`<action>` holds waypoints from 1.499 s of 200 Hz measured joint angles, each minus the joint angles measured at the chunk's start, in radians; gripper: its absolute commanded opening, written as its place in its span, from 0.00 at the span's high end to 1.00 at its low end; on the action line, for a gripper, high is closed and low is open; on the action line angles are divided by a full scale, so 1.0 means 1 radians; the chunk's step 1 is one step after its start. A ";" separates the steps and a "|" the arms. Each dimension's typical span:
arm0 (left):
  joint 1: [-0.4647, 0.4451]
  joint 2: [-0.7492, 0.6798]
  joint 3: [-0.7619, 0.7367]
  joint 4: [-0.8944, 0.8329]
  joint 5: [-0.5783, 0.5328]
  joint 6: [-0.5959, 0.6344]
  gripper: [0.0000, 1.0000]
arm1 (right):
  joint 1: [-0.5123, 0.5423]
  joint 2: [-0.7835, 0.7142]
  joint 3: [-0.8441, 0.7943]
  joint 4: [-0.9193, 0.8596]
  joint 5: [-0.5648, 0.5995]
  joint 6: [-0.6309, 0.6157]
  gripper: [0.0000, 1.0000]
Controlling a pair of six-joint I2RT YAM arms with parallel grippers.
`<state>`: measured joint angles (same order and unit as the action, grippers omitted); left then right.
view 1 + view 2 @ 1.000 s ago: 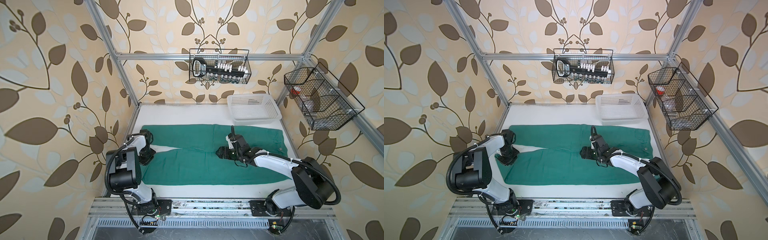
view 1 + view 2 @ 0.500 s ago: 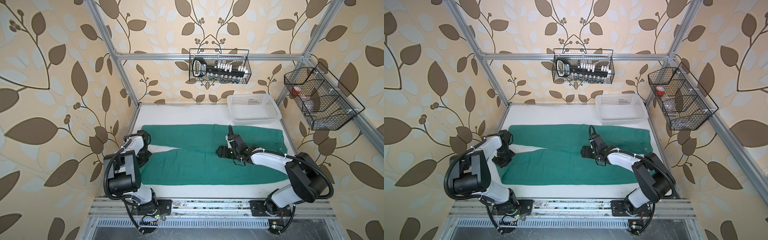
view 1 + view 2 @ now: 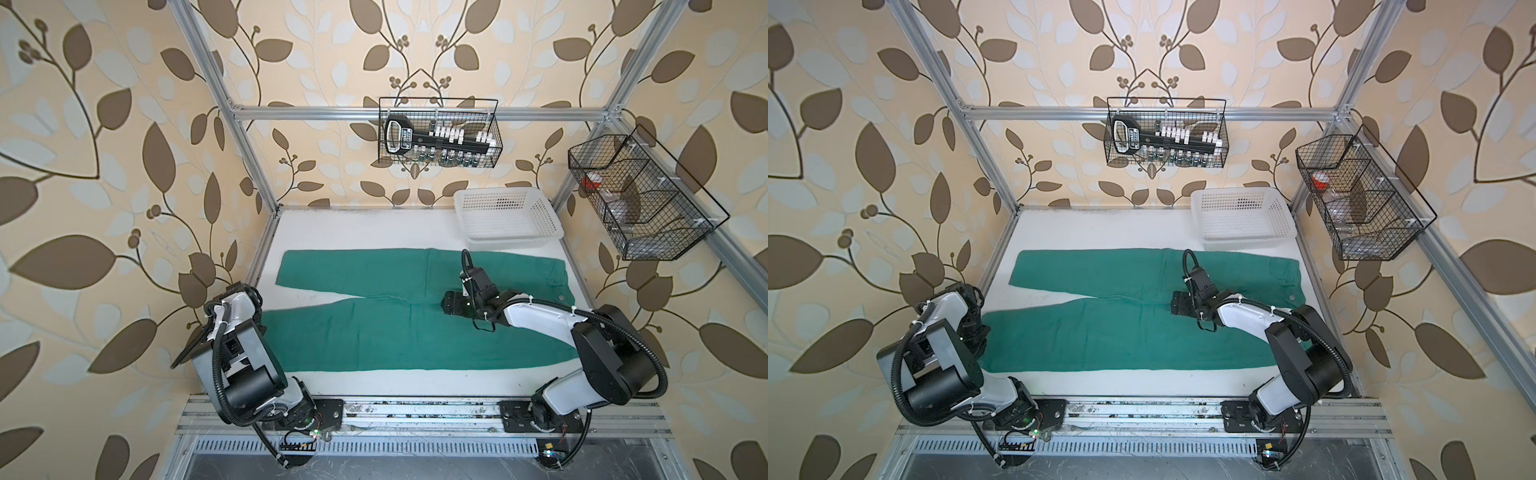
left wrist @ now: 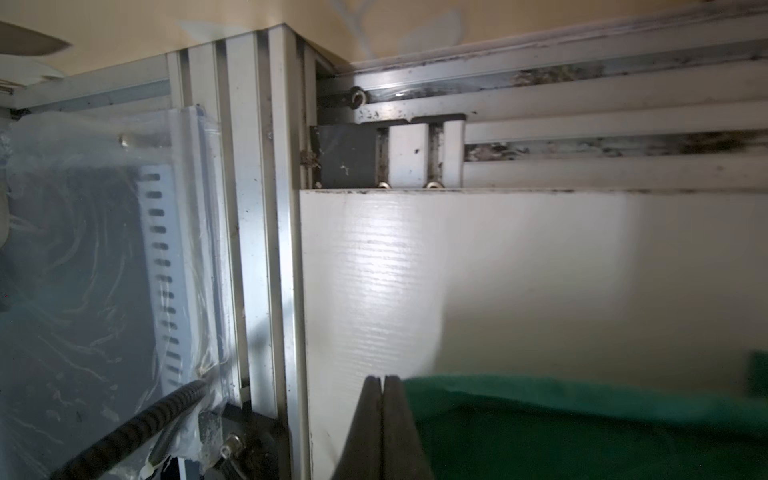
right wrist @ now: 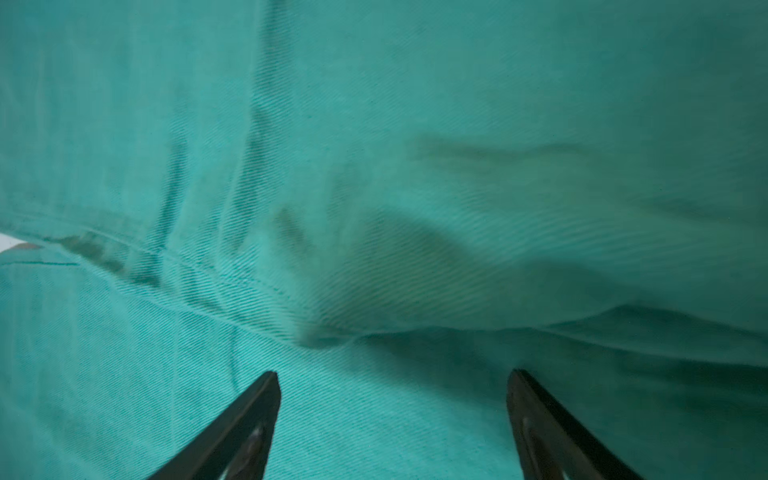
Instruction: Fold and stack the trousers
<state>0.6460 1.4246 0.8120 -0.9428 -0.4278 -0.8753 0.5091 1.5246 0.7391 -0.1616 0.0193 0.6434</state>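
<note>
On white desk, long teal-green cloth trousers are laid flat, long axis L-R, waistband at R. R pincer is held wide open, empty, over crotch seam. L pincer is shut at near leg hem; grip on cloth cannot be told.

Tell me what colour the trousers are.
The trousers are plain teal-green, seen best in the right wrist view.
</note>
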 measured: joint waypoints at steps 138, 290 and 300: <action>-0.132 -0.204 0.080 0.020 0.136 0.086 0.17 | -0.257 -0.297 -0.048 -0.197 0.013 -0.039 0.11; -0.750 0.148 0.067 0.299 0.348 -0.026 0.15 | -0.504 -0.218 -0.154 -0.196 0.028 0.074 0.09; -0.750 0.169 0.060 0.309 0.348 -0.026 0.16 | -0.495 -0.214 -0.154 -0.195 0.045 0.094 0.09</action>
<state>-0.1043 1.5940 0.8722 -0.6334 -0.0795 -0.9016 0.0143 1.3109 0.5854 -0.3569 0.0647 0.7372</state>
